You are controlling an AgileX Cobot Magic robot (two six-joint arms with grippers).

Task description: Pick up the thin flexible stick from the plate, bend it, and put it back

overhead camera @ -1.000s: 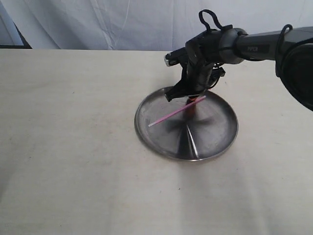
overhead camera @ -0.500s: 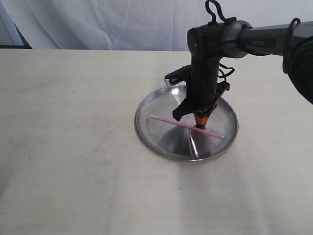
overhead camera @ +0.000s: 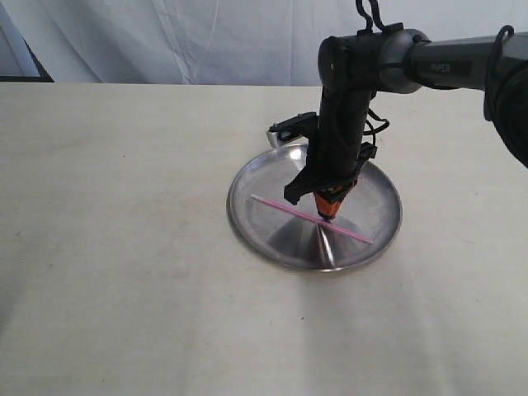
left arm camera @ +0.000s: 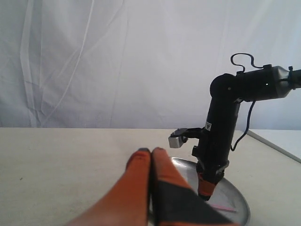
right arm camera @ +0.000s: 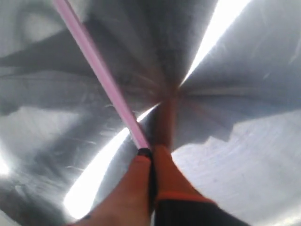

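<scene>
pink thin stick (overhead camera: 280, 207) on brushed silver plate (overhead camera: 375, 205), right hand (overhead camera: 326, 216) shut just over it

What you can't see here
Your right gripper (overhead camera: 327, 216) covers part of the thin flexible stick (overhead camera: 280, 207) in its wrist view; there the stick runs off the edge, and the plate (right arm camera: 244, 141) shows no rim.

A lab test bench: white draped backdrop (overhead camera: 165, 41), beige table (overhead camera: 124, 247).
</scene>
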